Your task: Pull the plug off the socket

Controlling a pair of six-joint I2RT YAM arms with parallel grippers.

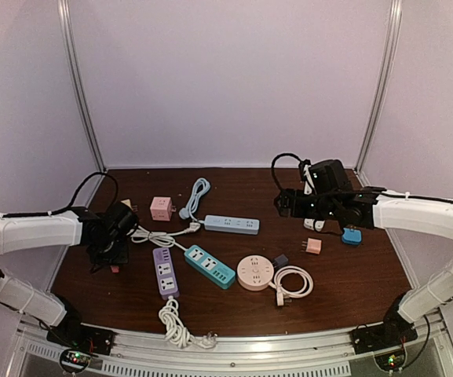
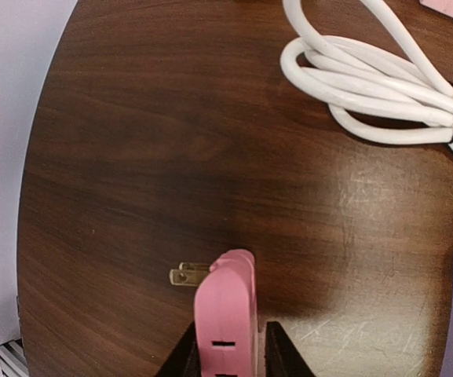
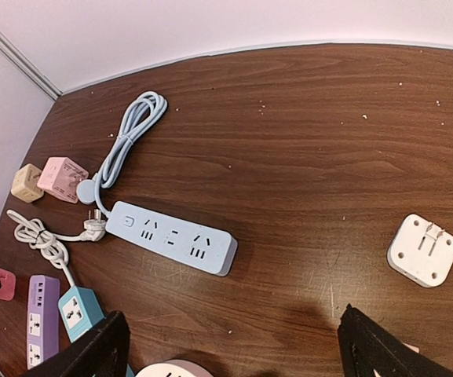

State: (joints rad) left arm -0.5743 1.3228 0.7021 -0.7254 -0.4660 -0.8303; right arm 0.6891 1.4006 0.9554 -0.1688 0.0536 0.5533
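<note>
Dark wood table (image 1: 352,275). The left gripper (image 2: 234,328) sits at the table's 9 o'clock edge with its jaws narrow, straddling the pink plug (image 2: 224,294). One finger (image 2: 185,357) touches the plug and a thin dark strip shows on the other side, so cannot tell if it is clamped. The right gripper (image 3: 234,318) is at the table's 2 o'clock, spread wide, holding and touching nothing. A light blue power strip (image 3: 171,237) lies at its 8 o'clock and a white adapter (image 3: 422,250) at its 4 o'clock. A coiled white cable (image 2: 367,86) lies at the plug's 1 o'clock. The plug's brass prongs (image 2: 187,275) are bare and point to 9 o'clock in the left wrist view.
</note>
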